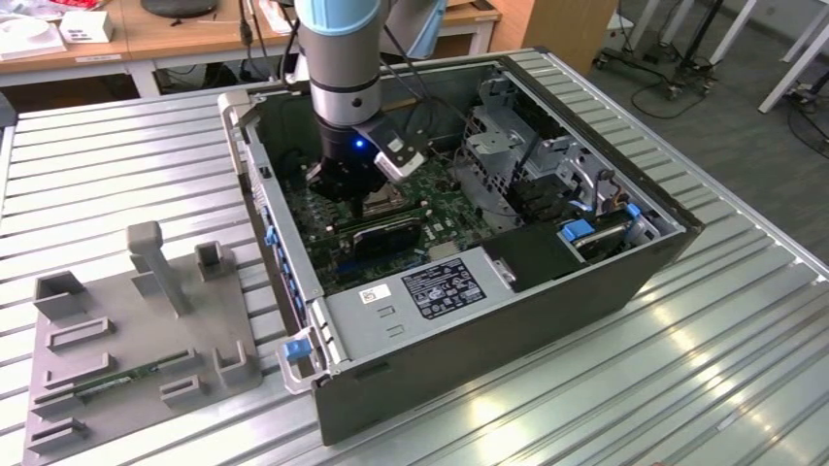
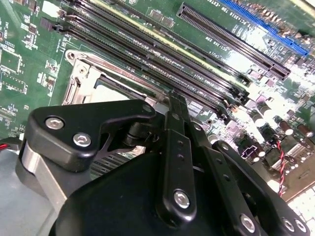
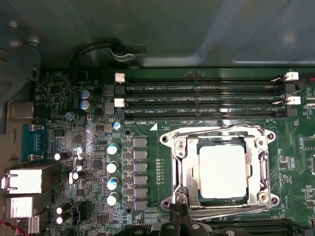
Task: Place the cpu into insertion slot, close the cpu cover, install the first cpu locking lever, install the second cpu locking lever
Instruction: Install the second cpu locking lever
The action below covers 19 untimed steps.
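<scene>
An open computer case [image 1: 518, 291] lies on the slatted metal tabletop [image 1: 116, 175], and the arm's hand [image 1: 348, 184] reaches down inside it over the green board [image 3: 147, 128]. There the silver cpu cover [image 3: 261, 169] lies closed, framing the cpu [image 3: 222, 171], a pale, dull metal square seated in the insertion slot [image 3: 197, 143]. The hand [image 2: 178, 105], with its black fingers [image 2: 176, 147] pressed together on nothing, hangs just at the cover's edge.

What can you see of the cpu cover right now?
The cpu cover is a thin, shiny silver metal frame with a large square window. In the first wrist view it lies flat over the insertion slot, closed, with the pale cpu showing through the window. Wire levers run along its edges. The black pincer sits at the frame's near edge; whether it touches the frame is unclear.
</scene>
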{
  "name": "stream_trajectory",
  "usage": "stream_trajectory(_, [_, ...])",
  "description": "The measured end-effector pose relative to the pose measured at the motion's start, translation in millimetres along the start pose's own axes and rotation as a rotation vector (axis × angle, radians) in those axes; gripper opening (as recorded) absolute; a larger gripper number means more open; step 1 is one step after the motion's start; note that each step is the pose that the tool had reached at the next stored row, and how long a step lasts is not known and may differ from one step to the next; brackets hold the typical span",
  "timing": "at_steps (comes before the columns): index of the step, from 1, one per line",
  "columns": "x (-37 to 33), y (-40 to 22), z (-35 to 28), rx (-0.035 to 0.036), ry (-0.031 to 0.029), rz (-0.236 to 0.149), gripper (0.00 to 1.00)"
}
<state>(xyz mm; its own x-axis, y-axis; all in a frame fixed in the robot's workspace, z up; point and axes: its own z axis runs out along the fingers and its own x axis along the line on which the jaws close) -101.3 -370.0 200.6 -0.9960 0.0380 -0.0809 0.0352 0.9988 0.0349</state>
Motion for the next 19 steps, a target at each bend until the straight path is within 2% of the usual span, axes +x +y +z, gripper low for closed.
stream_trajectory(9, [3.9, 1.4, 1.6, -0.0043, -0.0009, 0.0, 0.11])
stream_trajectory(19, [8.2, 1.4, 2.4, -0.0045, -0.0019, 0.0, 0.11])
